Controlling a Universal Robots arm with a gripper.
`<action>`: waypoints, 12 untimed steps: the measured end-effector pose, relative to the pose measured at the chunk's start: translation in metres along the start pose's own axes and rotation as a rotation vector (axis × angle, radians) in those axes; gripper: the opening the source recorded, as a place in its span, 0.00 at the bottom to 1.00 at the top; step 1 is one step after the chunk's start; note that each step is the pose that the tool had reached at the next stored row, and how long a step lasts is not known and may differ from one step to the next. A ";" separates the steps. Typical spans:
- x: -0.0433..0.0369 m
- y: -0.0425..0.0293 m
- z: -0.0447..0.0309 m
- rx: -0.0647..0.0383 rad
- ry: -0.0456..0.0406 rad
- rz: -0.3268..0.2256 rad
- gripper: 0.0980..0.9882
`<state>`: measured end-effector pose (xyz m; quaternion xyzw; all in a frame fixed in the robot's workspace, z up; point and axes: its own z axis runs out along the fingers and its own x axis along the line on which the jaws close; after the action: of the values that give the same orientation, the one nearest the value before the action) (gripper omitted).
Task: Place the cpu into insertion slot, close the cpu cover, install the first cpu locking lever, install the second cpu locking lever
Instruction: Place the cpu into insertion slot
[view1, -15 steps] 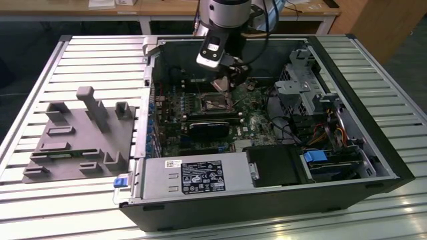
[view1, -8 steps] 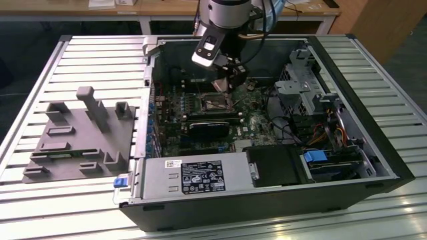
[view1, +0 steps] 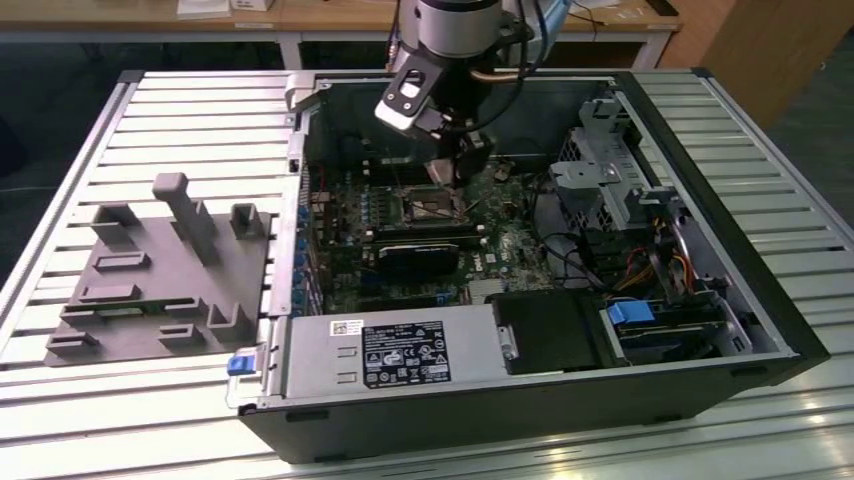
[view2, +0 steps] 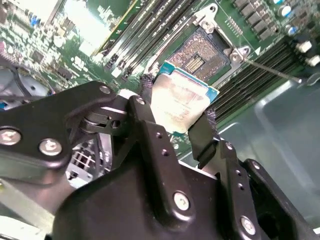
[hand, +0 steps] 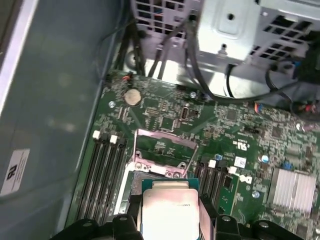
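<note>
claw (view2: 176, 107) clamps cpu (view2: 182, 97) above insertion slot (view2: 200, 52)

The cpu (view2: 182, 97) is silvery-grey, end effector (view2: 175, 117) black, motherboard (hand: 225, 125) green.

You are at a robotics lab bench: a robot arm (view1: 454, 30) reaches into an open desktop computer case (view1: 534, 420) lying on a ribbed aluminium table (view1: 200, 110); a grey moulded fixture (view1: 160, 290) sits beside it, on the exterior view's left; wooden desks (view1: 347, 15) stand behind.
</note>
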<state>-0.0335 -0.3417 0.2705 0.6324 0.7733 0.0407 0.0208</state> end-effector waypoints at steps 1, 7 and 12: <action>0.0000 0.0000 0.0002 0.000 -0.0015 0.017 0.49; 0.0000 -0.0001 0.0013 -0.002 -0.0108 0.119 0.49; -0.0001 -0.0003 0.0035 -0.004 -0.0186 0.209 0.49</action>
<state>-0.0335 -0.3417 0.2670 0.7098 0.7030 0.0384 0.0249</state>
